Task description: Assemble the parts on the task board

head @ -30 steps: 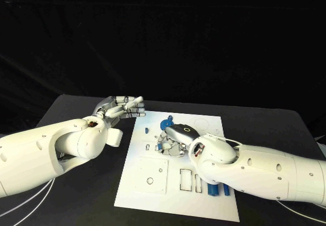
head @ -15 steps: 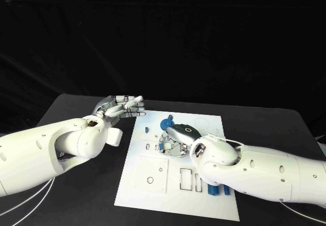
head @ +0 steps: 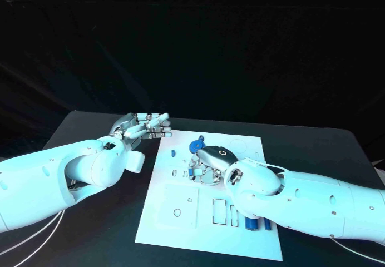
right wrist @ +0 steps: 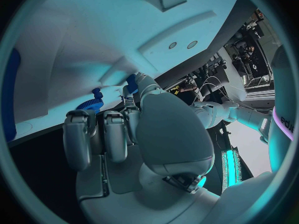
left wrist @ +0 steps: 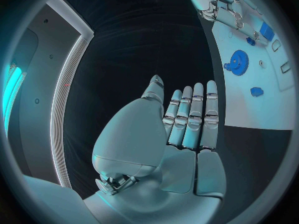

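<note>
Lying in the lower middle of the head view, the white task board (head: pixel 210 219) spans the black table (head: pixel 80 239). Above its upper left corner the left hand (head: pixel 144 127) hovers empty, fingers straight. The right hand (head: pixel 207 164) hovers over mid-board; whether it holds anything I cannot tell. A blue gear (head: pixel 196 147) sits just above it, blue parts (head: pixel 253 224) lower right.

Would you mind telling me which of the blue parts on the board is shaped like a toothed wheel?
The blue gear, just beyond the right hand. The small blue piece behind it and the blue pieces near the board's front edge have no teeth.
</note>
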